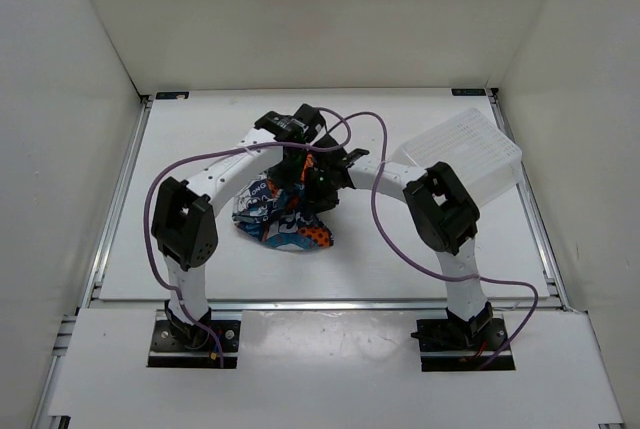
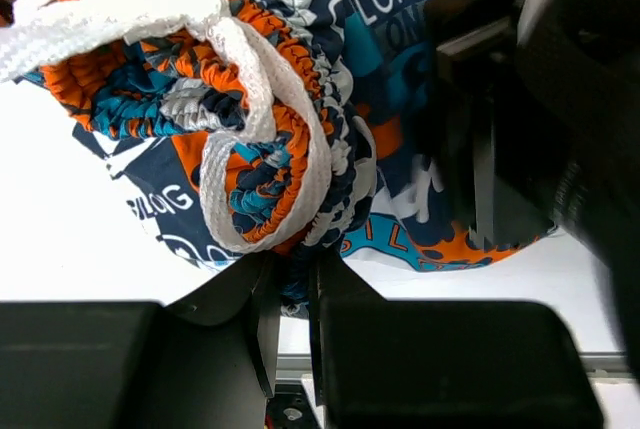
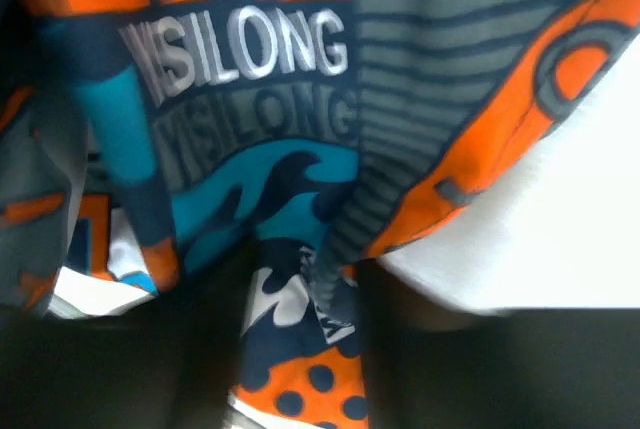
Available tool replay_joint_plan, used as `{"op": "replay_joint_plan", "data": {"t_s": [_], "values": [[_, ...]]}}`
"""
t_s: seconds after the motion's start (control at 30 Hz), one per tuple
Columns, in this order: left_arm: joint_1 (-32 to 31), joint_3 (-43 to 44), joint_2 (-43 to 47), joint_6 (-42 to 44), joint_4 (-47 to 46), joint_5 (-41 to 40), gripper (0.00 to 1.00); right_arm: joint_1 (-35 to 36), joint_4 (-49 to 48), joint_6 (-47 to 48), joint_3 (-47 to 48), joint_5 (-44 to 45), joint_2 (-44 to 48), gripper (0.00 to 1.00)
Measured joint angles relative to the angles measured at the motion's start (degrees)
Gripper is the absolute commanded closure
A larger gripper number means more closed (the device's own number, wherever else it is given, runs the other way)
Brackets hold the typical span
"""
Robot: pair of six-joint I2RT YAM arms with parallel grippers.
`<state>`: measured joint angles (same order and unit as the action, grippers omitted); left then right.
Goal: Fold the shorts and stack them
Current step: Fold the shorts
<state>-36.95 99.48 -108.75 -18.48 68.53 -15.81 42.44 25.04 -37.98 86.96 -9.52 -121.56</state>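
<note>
The shorts [image 1: 282, 221] are a bunched heap of orange, teal, navy and white print at the table's middle, partly lifted. In the left wrist view the gathered waistband [image 2: 270, 149] and the white drawstring [image 2: 240, 59] hang above the table. My left gripper [image 2: 290, 284] is shut on a fold of the shorts, with its jaws almost together. My right gripper [image 3: 300, 274] stands close beside it, its fingers apart with loose shorts fabric [image 3: 250, 59] hanging between them; that view is blurred. Both grippers meet over the heap, left [image 1: 291, 169] and right [image 1: 320, 184].
A white perforated basket [image 1: 468, 154] stands tilted at the right, behind the right arm's elbow [image 1: 440, 207]. The right gripper's black body [image 2: 500, 139] fills the right side of the left wrist view. Purple cables [image 1: 375, 179] loop over both arms.
</note>
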Motion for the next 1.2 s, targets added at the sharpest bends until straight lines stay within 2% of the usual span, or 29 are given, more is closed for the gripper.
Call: {"op": "replay_joint_plan", "data": {"t_s": [0.07,0.1,0.13,0.2,0.33,0.4,0.47,0.57,0.6,0.63,0.7,0.77,0.8,0.87,0.9,0.93,0.97,1.07,1.1,1.2], "values": [[0.11,0.00,-0.04,-0.13,-0.17,0.39,0.81,0.09,-1.05,0.24,-1.11,0.79,1.75,0.25],[0.11,0.11,-0.04,-0.26,-0.11,0.48,0.71,0.09,-1.05,0.22,-2.10,1.73,2.86,0.19],[0.11,0.57,-0.22,-0.52,0.24,0.61,0.57,0.07,-1.11,0.24,-3.04,2.43,4.02,0.18],[0.11,2.16,-0.79,-0.90,0.76,1.44,0.19,0.07,-0.70,0.61,-5.33,4.92,6.38,0.16],[1.38,6.49,-1.14,-1.55,1.84,3.85,0.05,-0.35,0.90,0.98,-9.90,10.14,11.26,0.16],[2.32,8.44,-1.01,-1.81,1.81,6.10,0.05,0.02,1.29,1.11,-11.93,12.63,13.68,0.16],[3.43,9.38,-0.44,-1.86,1.64,8.92,0.07,0.46,1.70,1.22,-14.27,14.43,16.44,0.21],[6.93,9.29,1.51,-1.95,1.46,13.77,0.15,1.14,2.29,1.79,-16.63,16.37,19.74,0.34],[8.46,8.96,2.49,-1.99,1.05,15.21,0.23,1.40,2.64,2.10,-16.85,16.96,20.52,0.37],[10.47,8.20,3.93,-2.14,0.44,16.65,0.26,1.66,2.78,2.36,-17.05,17.46,21.29,0.45],[14.29,6.23,7.06,-2.32,-0.46,18.38,0.34,2.19,3.50,2.73,-17.07,18.60,22.77,0.43],[18.03,3.93,9.94,-2.43,-1.20,19.19,0.34,2.64,4.33,3.06,-16.83,19.08,24.04,0.24],[19.54,2.97,11.02,-2.40,-1.31,19.39,0.36,2.73,5.09,3.41,-16.17,18.93,24.37,0.20],[22.18,0.37,13.00,-2.56,-1.86,19.85,0.42,2.95,6.51,4.31,-13.51,17.86,24.28,0.32],[23.32,-0.83,13.66,-2.58,-1.99,20.04,0.46,3.08,7.08,4.92,-11.58,17.22,23.98,0.48],[24.35,-2.10,14.08,-2.60,-2.51,20.37,0.50,3.26,7.74,5.53,-9.38,16.57,23.52,0.76],[25.29,-3.50,14.43,-2.56,-3.23,20.81,0.58,3.37,7.96,5.88,-6.73,15.89,22.75,0.83],[27.56,-7.58,14.43,-2.91,-5.18,22.21,0.73,3.72,8.00,6.19,1.60,12.87,19.32,0.92],[28.09,-8.87,14.21,-2.97,-5.75,22.73,0.81,3.82,7.85,6.45,4.55,11.67,17.64,0.94],[28.76,-10.71,11.82,-3.15,-7.56,24.33,0.85,4.07,7.87,6.97,12.46,8.63,11.30,0.94]]}}
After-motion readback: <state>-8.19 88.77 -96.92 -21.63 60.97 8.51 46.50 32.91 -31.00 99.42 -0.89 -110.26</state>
